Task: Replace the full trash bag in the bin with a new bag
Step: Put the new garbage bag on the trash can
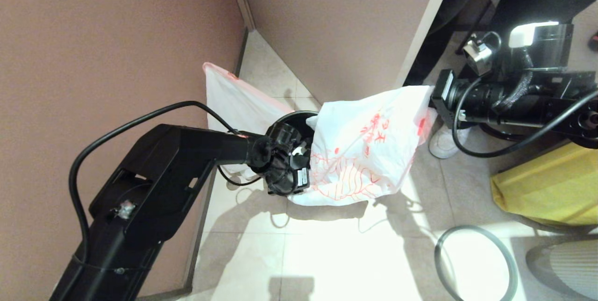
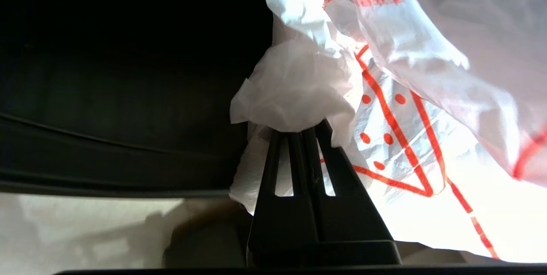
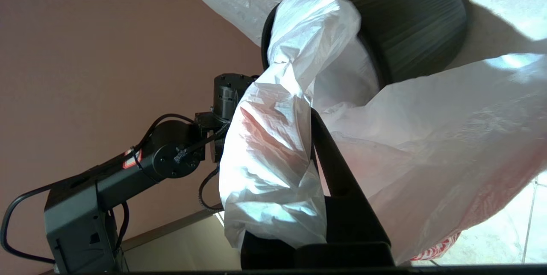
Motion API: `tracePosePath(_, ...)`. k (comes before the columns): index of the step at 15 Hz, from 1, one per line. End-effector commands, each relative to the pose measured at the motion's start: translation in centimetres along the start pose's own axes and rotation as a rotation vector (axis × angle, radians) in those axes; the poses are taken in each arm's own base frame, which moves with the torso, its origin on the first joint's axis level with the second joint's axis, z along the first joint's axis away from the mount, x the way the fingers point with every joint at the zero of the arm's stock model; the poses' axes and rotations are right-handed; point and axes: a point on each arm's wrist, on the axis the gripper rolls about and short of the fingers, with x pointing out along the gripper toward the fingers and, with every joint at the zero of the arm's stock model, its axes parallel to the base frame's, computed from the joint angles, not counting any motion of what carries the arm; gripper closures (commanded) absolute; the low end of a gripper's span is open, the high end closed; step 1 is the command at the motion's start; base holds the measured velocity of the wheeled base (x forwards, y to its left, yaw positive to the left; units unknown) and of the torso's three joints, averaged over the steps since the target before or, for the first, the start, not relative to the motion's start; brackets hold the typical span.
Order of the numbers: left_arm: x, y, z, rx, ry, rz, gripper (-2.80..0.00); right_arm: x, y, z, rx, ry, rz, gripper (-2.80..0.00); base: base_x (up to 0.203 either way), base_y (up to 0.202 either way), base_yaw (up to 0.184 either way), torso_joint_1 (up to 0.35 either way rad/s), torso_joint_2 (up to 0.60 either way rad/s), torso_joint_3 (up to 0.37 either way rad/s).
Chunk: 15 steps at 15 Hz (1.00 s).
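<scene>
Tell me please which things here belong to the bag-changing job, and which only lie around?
Job: new bag, bin, full trash bag, left gripper, right gripper, both shut on the new bag.
Lying about: yellow bag, grey ring, white shoe.

New bag [image 1: 359,151]: thin translucent white plastic, bold red cartoon lines and red Chinese characters, pink-red edges. Centre of head view, stretched sideways and crumpled, one end over the bin mouth, other end up at centre-right. Limp, sagging toward the floor at lower middle.

Bin [image 1: 294,121]: small round dark grey-black plastic, ribbed outer wall in the right wrist view [image 3: 410,23]. Centre of head view, mostly covered; only a dark arc of rim shows. Bag film drapes over part of its rim.

Full trash bag [image 1: 233,100]: translucent white, pink-red edge, upper left of centre, just behind the bin against the wall. Contents cannot be told.
</scene>
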Motion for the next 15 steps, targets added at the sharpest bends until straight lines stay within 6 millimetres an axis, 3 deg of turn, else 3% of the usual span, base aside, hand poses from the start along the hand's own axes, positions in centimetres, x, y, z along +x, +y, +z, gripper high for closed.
tracePosePath(1, -0.1, 0.2, 0.5, -0.01, -0.036, -0.004, 0.0, 0.0, 0.2, 0.0, 0.001, 0.001, 0.007, 0.0, 0.0, 0.0, 0.0, 0.0, 0.0, 0.0)
tracePosePath(5, 0.0, 0.6, 1.6, -0.063, -0.168, 0.064, 0.0, 1.1, 0.7, -1.1, 0.001, 0.041, 0.027, 0.0, 0.0, 0.0, 0.0, 0.0, 0.0, 0.0)
tracePosePath(7, -1.2, 1.1, 2.7, -0.149, -0.233, 0.055, 0.0, 1.8, 0.7, -1.7, 0.005, 0.063, 0.029, 0.0, 0.0, 0.0, 0.0, 0.0, 0.0, 0.0)
tracePosePath(11, -6.9, 1.5, 4.7, -0.286, -0.355, 0.041, 0.0, 3.2, 0.3, -1.7, 0.0, 0.058, 0.019, 0.0, 0.0, 0.0, 0.0, 0.0, 0.0, 0.0)
tracePosePath(13, -10.7, 0.6, 5.3, -0.334, -0.425, 0.008, 0.0, 3.4, 0.6, -1.2, -0.009, 0.044, 0.031, 0.0, 0.0, 0.0, 0.0, 0.0, 0.0, 0.0)
tracePosePath(15, -13.0, -0.4, 5.1, -0.376, -0.453, -0.027, 0.0, 3.4, 0.7, -1.1, -0.017, 0.038, 0.034, 0.0, 0.0, 0.0, 0.0, 0.0, 0.0, 0.0)
